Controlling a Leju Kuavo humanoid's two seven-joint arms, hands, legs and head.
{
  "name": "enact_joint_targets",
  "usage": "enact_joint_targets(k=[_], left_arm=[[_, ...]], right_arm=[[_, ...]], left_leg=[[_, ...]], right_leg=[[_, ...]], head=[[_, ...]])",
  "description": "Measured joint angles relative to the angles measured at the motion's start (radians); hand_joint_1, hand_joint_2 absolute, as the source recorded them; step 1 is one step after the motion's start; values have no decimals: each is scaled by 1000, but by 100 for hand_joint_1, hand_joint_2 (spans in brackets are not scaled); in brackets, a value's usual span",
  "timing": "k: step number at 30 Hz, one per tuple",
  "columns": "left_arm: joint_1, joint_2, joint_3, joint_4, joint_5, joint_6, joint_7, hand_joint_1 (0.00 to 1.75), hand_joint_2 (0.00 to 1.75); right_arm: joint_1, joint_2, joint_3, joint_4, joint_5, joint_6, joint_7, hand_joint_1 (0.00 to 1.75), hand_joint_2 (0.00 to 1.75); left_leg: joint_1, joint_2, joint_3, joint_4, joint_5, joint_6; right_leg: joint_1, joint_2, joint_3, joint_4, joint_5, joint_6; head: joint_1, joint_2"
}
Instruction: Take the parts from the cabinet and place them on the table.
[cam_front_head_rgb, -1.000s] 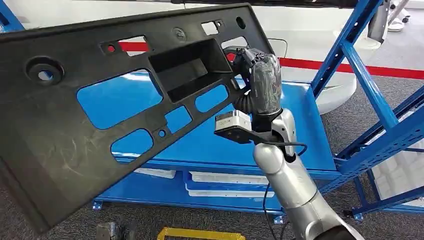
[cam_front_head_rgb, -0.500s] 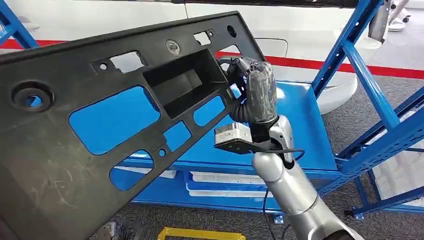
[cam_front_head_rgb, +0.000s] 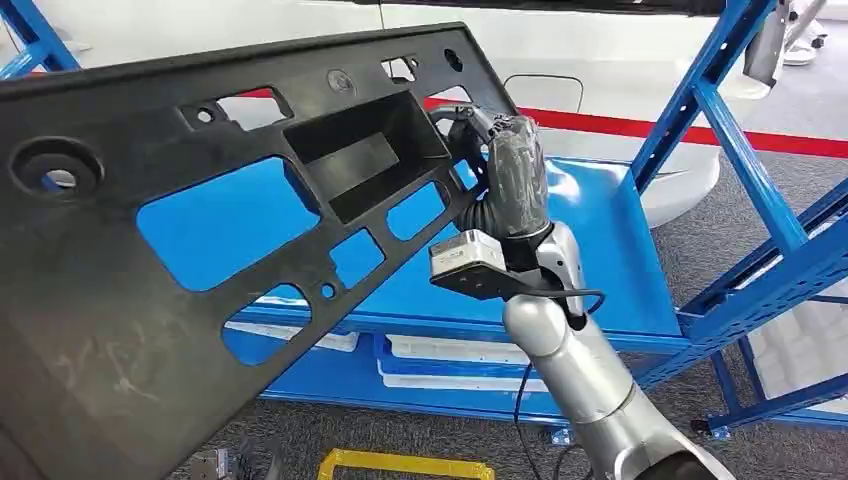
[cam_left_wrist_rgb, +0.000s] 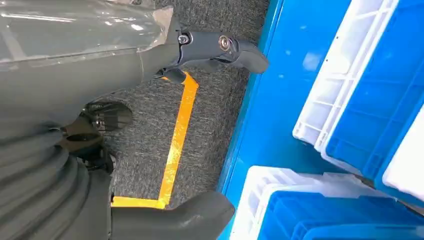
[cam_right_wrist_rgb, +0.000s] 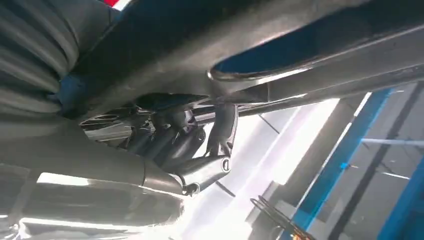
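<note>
A large black plastic panel (cam_front_head_rgb: 150, 300) with several cut-outs and a box-shaped recess hangs tilted in front of me, above the blue cabinet shelf (cam_front_head_rgb: 610, 250). My right hand (cam_front_head_rgb: 510, 170) grips its right edge. In the right wrist view the dark fingers (cam_right_wrist_rgb: 170, 140) curl around the panel's rim (cam_right_wrist_rgb: 225, 30). My left hand (cam_left_wrist_rgb: 90, 60) shows in the left wrist view with a finger (cam_left_wrist_rgb: 220, 47) and thumb (cam_left_wrist_rgb: 185, 215) spread apart and nothing between them, over the carpet beside the shelf.
Blue rack uprights (cam_front_head_rgb: 740, 170) rise on the right. White trays (cam_front_head_rgb: 450, 355) lie under the shelf. Blue and white bins (cam_left_wrist_rgb: 360, 100) stand on a blue surface near my left hand. Yellow tape (cam_left_wrist_rgb: 177, 140) marks the grey carpet, and a red line (cam_front_head_rgb: 700, 130) runs beyond the rack.
The panel has swung slightly left and nearer to me, still held by my right hand, which has shifted a little left with it.
</note>
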Motion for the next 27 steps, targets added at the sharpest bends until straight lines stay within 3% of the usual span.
enact_joint_targets(k=[1, 4, 5, 6, 7, 9, 10, 11, 12, 13, 14, 15, 16, 17, 19, 20, 21, 22, 24, 25, 26, 27], left_arm=[[0, 0, 0, 0, 0, 0, 0, 0, 175], [3, 1, 0, 0, 2, 0, -3, 0, 175], [5, 2, 1, 0, 3, 0, -3, 0, 175], [5, 3, 2, 0, 5, 0, -3, 0, 175], [5, 4, 2, 0, 6, -1, -3, 0, 175], [7, 5, 2, 0, 9, -4, -3, 0, 175], [9, 5, 2, 0, 12, -6, -3, 0, 175], [13, 5, 2, 0, 13, -10, -3, 0, 175], [16, 5, 2, -1, 14, -12, -3, 0, 175], [18, 5, 2, -2, 15, -15, -3, 0, 175], [19, 6, 2, -5, 15, -16, -3, 0, 175], [18, 6, 2, -8, 15, -18, -3, 0, 175], [16, 6, 2, -11, 15, -20, -4, 0, 175], [17, 6, 2, -14, 15, -21, -5, 0, 175], [19, 7, 2, -15, 15, -21, -5, 0, 175], [19, 8, 2, -16, 16, -21, -5, 0, 175], [18, 6, 2, -16, 16, -21, -6, 0, 175], [18, 6, 1, -17, 16, -21, -6, 0, 175], [20, 5, 1, -18, 16, -22, -6, 0, 175], [20, 6, 0, -18, 16, -22, -6, 0, 175], [21, 6, 0, -18, 16, -24, -5, 0, 175], [21, 6, -1, -18, 16, -24, -5, 0, 175]], right_arm=[[-4, 2, 2, 2, 0, 0, 0, 175, 175], [-9, 5, 5, 9, -17, 2, -1, 175, 175], [-10, 7, 5, 12, -23, 3, -2, 175, 175], [-14, 9, 5, 16, -30, 6, -4, 175, 175], [-16, 11, 6, 17, -36, 8, -6, 175, 175], [-18, 14, 6, 19, -47, 8, -9, 175, 175], [-16, 15, 6, 21, -51, 8, -12, 175, 175], [-15, 15, 6, 23, -54, 8, -15, 175, 175], [-14, 15, 6, 24, -59, 8, -18, 175, 175], [-12, 15, 6, 24, -66, 8, -20, 175, 175], [-11, 15, 6, 24, -71, 8, -21, 175, 175], [-11, 15, 5, 23, -73, 8, -21, 175, 175], [-12, 16, 5, 22, -74, 8, -21, 175, 175], [-14, 16, 3, 22, -76, 8, -21, 175, 175], [-13, 19, 4, 22, -79, 8, -21, 175, 175], [-12, 19, 3, 22, -80, 8, -21, 175, 175], [-11, 18, 2, 22, -82, 8, -21, 175, 175], [-11, 18, 0, 22, -83, 8, -21, 175, 175], [-9, 16, 0, 22, -84, 8, -21, 175, 175], [-5, 16, 0, 22, -85, 7, -21, 175, 175], [-1, 16, 0, 22, -87, 6, -21, 175, 175], [4, 15, -1, 22, -89, 5, -21, 175, 175]], left_leg=[[-3, -1, -8, 4, 1, -6], [-3, -4, -17, 12, 13, -25], [-4, -6, -24, 16, 13, -29], [2, -4, -32, 30, -12, -39], [6, 1, -45, 66, -56, -45], [14, 3, -91, 205, -157, -59], [17, 4, -108, 269, -186, -64], [20, 4, -112, 306, -188, -67], [22, 5, -94, 298, -165, -67], [23, 7, -53, 250, -129, -67], [24, 8, 7, 169, -96, -65], [25, 8, 69, 78, -88, -62], [24, 6, 106, 22, -126, -57], [14, 3, 104, 20, -115, -47], [6, 3, 99, 18, -109, -37], [5, 3, 96, 10, -99, -25], [17, 9, 95, -5, -80, -12], [11, 11, 86, -10, -69, -7], [9, 13, 62, -9, -50, 6], [7, 14, 48, -9, -41, 7], [6, 13, 35, -8, -32, 7], [5, 13, 24, -8, -23, 6]], right_leg=[[7, 6, 13, -6, 2, -12], [17, 8, -11, 4, 9, -21], [0, 6, -15, -2, 17, -33], [-5, 3, -19, -2, 23, -41], [-4, 2, -26, -2, 30, -56], [1, -2, -43, -2, 41, -67], [3, -3, -53, -1, 48, -69], [4, -3, -63, 0, 55, -68], [4, -3, -73, 2, 62, -65], [4, -3, -82, 4, 66, -62], [4, -2, -88, 6, 72, -60], [4, -2, -91, 7, 76, -54], [6, -3, -94, 6, 82, -46], [6, -5, -93, 3, 88, -41], [3, -6, -92, 0, 99, -26], [5, -5, -92, -6, 107, -15], [10, -6, -101, 3, 98, -13], [9, -4, -118, 26, 64, -19], [9, -3, -164, 170, -35, -37], [8, -3, -188, 251, -71, -37], [9, -3, -197, 305, -84, -30], [9, -3, -184, 308, -76, -20]], head=[[-2, 0], [-2, 0], [-2, 0], [-3, 0], [-5, 0], [-5, 0], [-6, 0], [-5, 0], [-5, 0], [-6, 0], [-6, 0], [-6, 0], [-5, 0], [-3, 0], [-5, 0], [-5, 0], [-4, 0], [-4, 0], [-1, 0], [-1, 0], [0, 0], [0, 0]])
